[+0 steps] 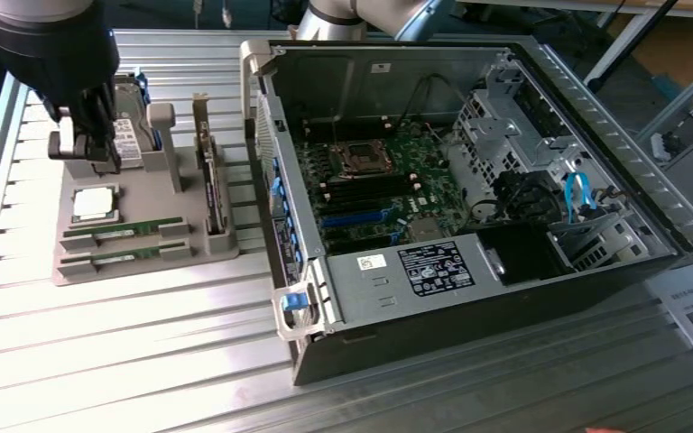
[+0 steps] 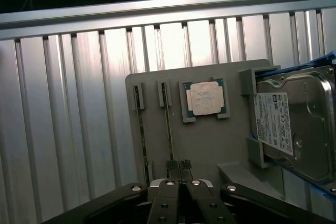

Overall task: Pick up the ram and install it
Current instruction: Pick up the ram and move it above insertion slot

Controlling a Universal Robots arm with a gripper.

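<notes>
Two ram sticks, alike: slim, long green boards carrying small dark chips. Both stand on edge in parallel slots of the grey holder (image 1: 154, 200), side by side and apart, with each end seated between grey posts. The first ram (image 1: 124, 229) sits toward the holder's middle. The second ram (image 1: 124, 258) runs just inside the holder's outer edge. Both are seated, neither lifted.
</notes>
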